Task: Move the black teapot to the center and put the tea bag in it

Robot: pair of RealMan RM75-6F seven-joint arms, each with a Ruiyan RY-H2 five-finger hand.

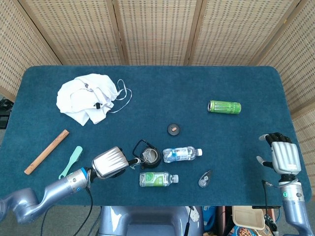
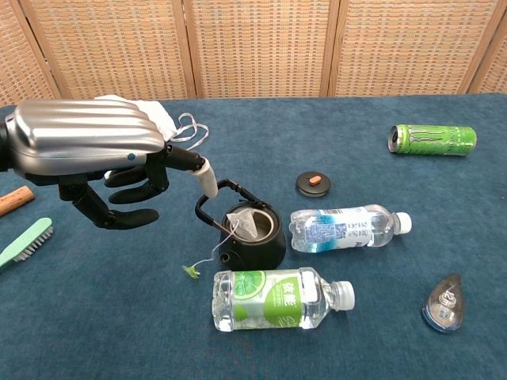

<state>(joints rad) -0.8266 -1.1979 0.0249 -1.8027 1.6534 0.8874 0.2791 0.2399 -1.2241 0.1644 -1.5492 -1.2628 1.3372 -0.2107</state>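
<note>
head view: our left robot hand [image 1: 109, 162] hovers beside the black teapot [image 1: 150, 157] near the worktop's [image 1: 197, 88] middle. chest view: fingers apart, holding nothing; tea bag [image 2: 249, 225] sits inside, its string [image 2: 207, 256] trailing out. snagging that could drag it out.

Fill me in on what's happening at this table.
A two-armed robot is making tea. The tea bag sits in the open black teapot, its string and tag trailing onto the table. The left hand hovers just left of the teapot, holding nothing. The right hand waits open at the table's far right edge. The lid lies behind the teapot, with two water bottles nearby.
</note>
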